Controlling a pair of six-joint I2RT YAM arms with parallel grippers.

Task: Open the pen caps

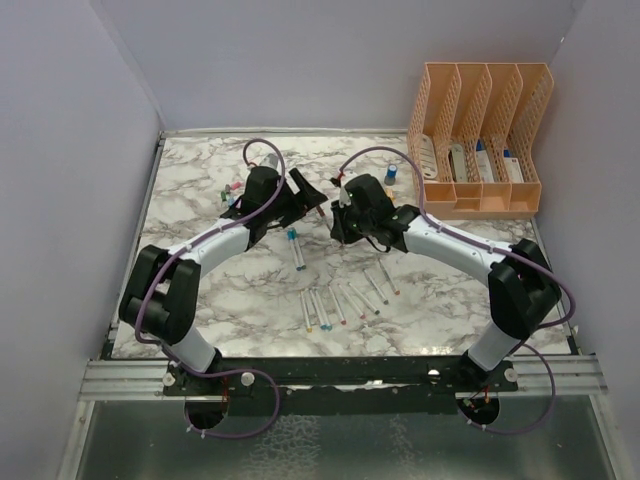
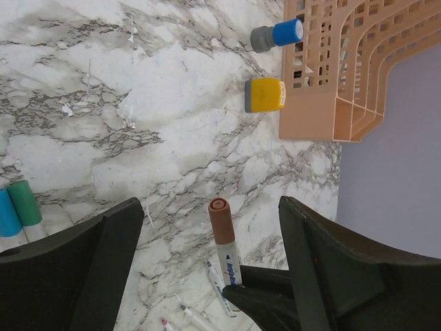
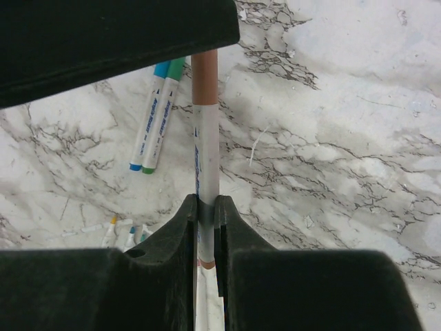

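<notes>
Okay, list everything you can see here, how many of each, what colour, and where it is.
Brown-capped pen: one, white barrel, gripped, centre.
Capped pens: two, blue and green caps, side by side mid-table.
Pen row: about eight, white barrels, front centre.
Loose caps: a few, pink and blue, back left.
Stubby bottles: two, blue and orange, beside the organiser.
File organiser: one, peach, back right, holding white-and-blue items.
Table: one, marble.
Left fingers: black, open, brown cap between them.
Right fingers: black, shut on that pen.
</notes>
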